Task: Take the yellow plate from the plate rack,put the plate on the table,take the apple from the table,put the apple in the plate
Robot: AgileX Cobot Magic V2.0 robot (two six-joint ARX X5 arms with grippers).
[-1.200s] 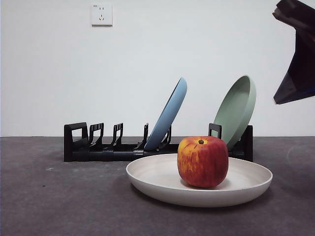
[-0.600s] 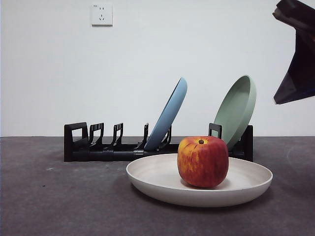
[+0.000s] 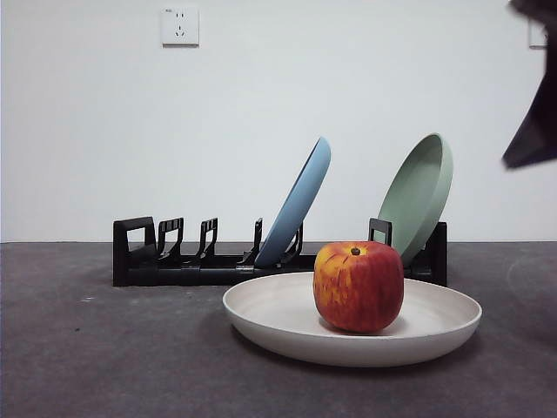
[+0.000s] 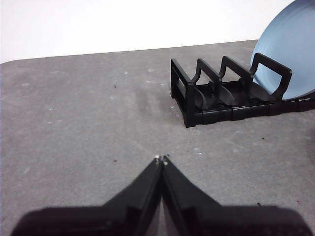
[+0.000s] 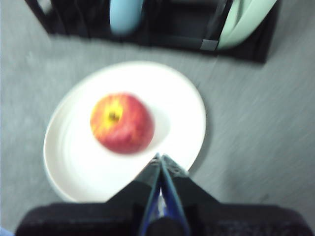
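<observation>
The red apple [image 3: 359, 286] with yellow streaks sits upright in the cream yellow plate [image 3: 278, 318], which lies flat on the dark grey table [image 3: 104, 357] in front of the black plate rack [image 3: 165, 261]. From above, the right wrist view shows the apple [image 5: 122, 123] in the plate [image 5: 74, 162]. My right gripper [image 5: 161, 158] is shut and empty, high above the plate's near rim; it shows as a dark tip [image 3: 533, 131] at the front view's upper right. My left gripper [image 4: 161, 159] is shut, low over bare table beside the rack's loop end [image 4: 186, 101].
A light blue plate [image 3: 300, 205] and a pale green plate [image 3: 422, 192] lean in the rack's slots. The blue plate [image 4: 290, 59] also shows in the left wrist view. A wall stands close behind the rack.
The right arm has shifted slightly toward the front view's upper right; less of it shows now. Apple, plate and rack have not moved.
</observation>
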